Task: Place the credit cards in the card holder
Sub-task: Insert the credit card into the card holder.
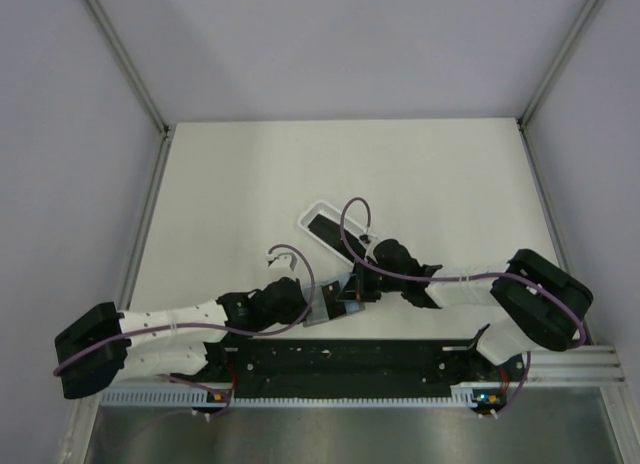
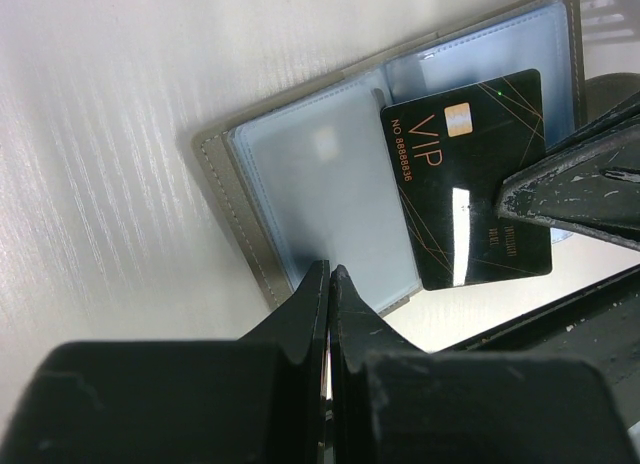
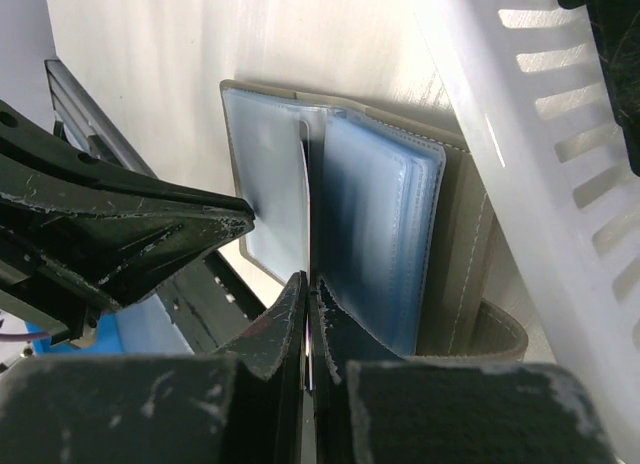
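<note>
The card holder [image 2: 300, 184] lies open on the table, grey outside with pale blue clear sleeves; it also shows in the right wrist view [image 3: 380, 214] and, small, in the top view [image 1: 326, 311]. My right gripper [image 3: 308, 279] is shut on a black credit card [image 2: 470, 184] with gold "VIP" print and holds it on edge over the holder's sleeves, one corner at a sleeve opening. My left gripper [image 2: 330, 272] is shut, its tips resting on the holder's near edge. More black cards [image 1: 328, 230] lie in the white tray.
A white translucent slotted tray [image 3: 540, 134] stands right beside the holder, also in the top view [image 1: 312, 212]. The black base rail [image 1: 350, 359] runs along the near edge. The two grippers [image 1: 335, 299] are close together over the holder.
</note>
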You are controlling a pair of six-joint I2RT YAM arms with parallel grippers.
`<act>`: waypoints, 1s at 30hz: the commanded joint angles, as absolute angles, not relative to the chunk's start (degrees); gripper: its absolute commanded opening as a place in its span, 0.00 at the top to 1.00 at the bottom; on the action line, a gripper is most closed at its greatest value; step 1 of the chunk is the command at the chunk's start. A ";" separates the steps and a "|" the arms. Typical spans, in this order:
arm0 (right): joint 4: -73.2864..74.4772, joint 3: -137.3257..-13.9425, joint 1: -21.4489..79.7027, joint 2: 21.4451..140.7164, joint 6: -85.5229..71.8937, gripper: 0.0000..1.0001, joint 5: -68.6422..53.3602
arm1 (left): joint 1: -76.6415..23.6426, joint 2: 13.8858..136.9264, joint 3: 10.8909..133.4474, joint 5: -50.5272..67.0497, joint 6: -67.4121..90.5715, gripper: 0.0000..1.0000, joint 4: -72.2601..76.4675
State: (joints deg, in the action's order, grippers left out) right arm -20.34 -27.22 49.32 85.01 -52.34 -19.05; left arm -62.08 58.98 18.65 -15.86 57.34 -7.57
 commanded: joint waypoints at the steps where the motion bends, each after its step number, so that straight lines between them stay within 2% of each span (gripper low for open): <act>1: -20.57 -28.65 48.78 85.43 -52.38 1.00 -17.49 | -62.23 59.68 16.44 -15.64 56.78 1.00 -14.59; 30: -20.30 -29.09 48.08 86.92 -53.00 1.00 -18.10 | -62.23 58.36 15.91 -15.73 57.22 1.00 -15.29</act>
State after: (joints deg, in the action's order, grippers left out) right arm -20.12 -27.31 48.84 85.12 -52.82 -18.13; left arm -62.08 57.84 18.24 -15.68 57.39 -8.54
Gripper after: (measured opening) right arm 0.006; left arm 0.012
